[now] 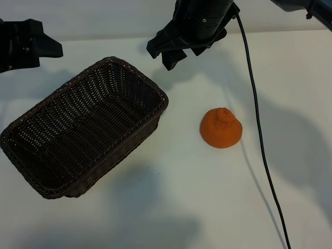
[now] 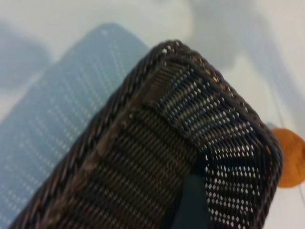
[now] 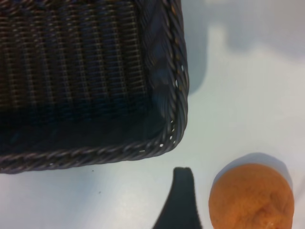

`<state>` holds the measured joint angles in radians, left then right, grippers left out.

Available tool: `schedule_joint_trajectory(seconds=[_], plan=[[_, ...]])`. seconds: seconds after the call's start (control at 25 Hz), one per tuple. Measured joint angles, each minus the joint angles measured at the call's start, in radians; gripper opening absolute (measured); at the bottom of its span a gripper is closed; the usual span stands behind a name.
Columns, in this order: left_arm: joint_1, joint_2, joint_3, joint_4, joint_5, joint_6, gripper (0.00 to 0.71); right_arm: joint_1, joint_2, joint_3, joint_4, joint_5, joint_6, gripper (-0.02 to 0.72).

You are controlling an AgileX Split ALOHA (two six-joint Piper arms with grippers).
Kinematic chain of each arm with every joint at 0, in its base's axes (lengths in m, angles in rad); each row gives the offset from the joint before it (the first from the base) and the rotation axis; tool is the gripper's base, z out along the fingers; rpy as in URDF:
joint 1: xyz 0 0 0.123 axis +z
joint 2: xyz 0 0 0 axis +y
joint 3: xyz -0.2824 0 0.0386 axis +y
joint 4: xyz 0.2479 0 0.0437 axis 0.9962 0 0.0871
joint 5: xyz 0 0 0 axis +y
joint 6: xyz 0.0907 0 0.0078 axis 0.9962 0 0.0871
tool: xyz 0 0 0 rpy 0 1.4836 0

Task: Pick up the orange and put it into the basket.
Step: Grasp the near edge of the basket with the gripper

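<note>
orange [image 1: 221, 128]: sitting on the white desk [image 1: 171, 207], just right of the basket [image 1: 83, 127], not touching it.
right gripper [image 1: 171, 52]: I've got it spread wide and empty, up behind the fruit.
left gripper [image 1: 31, 44]: wide too, holding nothing, far left.
right wrist only: one dark fingertip [image 3: 180, 200], probably mine, beside the orange.

surface: white counter [image 1: 171, 207] | basket [image 1: 83, 129]: set askew toward the left edge, empty | orange [image 1: 221, 127]: rested knob-up toward the right, apart from basket | black cable [image 1: 259, 135]: hanging from the right arm
</note>
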<state>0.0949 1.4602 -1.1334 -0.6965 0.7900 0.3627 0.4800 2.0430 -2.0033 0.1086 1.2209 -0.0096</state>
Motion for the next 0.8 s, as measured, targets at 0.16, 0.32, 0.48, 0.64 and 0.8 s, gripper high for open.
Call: schedule_joint_trajectory(seconds=[0.16, 0.32, 0.48, 0.64, 0.8], plan=[[0.0, 0.0, 0.0, 0.001, 0.017, -0.002, 0.588, 0.0, 0.0, 0.0, 0.0, 0.0, 0.0, 0.593], [0.0, -0.019, 0.005, 0.066, 0.039, -0.056, 0.588, 0.0, 0.0, 0.0, 0.0, 0.0, 0.0, 0.593], [0.0, -0.121, 0.067, 0.191, 0.016, -0.187, 0.588, 0.0, 0.0, 0.0, 0.0, 0.0, 0.0, 0.593], [0.0, -0.252, 0.202, 0.286, -0.032, -0.341, 0.588, 0.0, 0.0, 0.0, 0.0, 0.0, 0.0, 0.593], [0.0, -0.365, 0.347, 0.387, -0.07, -0.515, 0.588, 0.0, 0.0, 0.0, -0.001, 0.0, 0.0, 0.593]])
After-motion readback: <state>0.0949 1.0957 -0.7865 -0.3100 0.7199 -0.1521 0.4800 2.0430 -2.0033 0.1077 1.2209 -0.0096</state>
